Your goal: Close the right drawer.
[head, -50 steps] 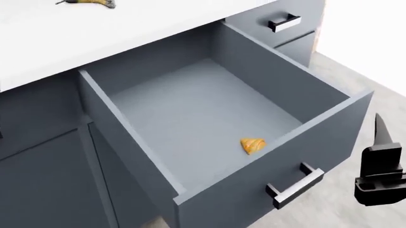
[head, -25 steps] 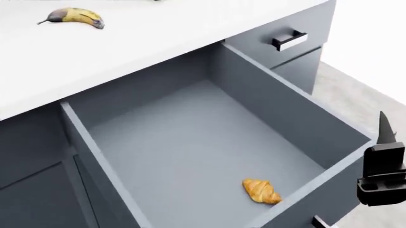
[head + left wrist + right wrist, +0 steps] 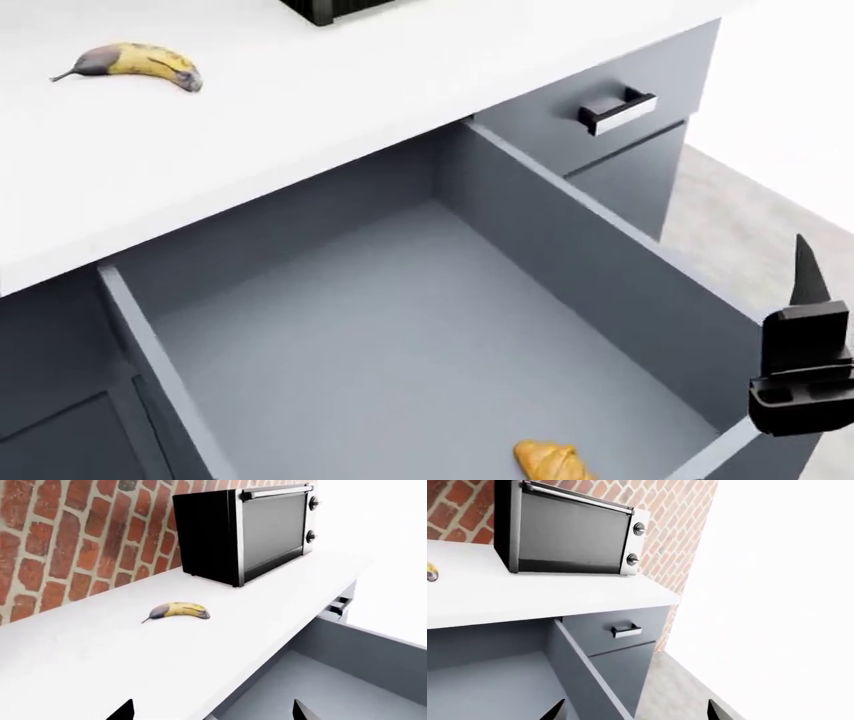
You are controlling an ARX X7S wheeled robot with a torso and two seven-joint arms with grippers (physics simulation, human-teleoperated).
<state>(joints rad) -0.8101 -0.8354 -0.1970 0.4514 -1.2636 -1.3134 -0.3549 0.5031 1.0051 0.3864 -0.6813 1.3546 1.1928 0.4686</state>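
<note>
On the white counter [image 3: 334, 90], at its left part, lies a banana [image 3: 131, 63]. Below the counter edge the right drawer [image 3: 587, 260] stands pulled far out, with a croissant [image 3: 553, 462] on its floor near the front. Right of the drawer hangs the right gripper [image 3: 630, 707], fingers spread wide. The left gripper [image 3: 210, 711] is also wide apart, holding nothing.

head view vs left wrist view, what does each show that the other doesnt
Only the head view shows the croissant on the floor of the right drawer and the right gripper beside the drawer. Only the left wrist view shows the whole toaster oven and the brick wall. Both show the banana on the white counter, and the open drawer.
</note>
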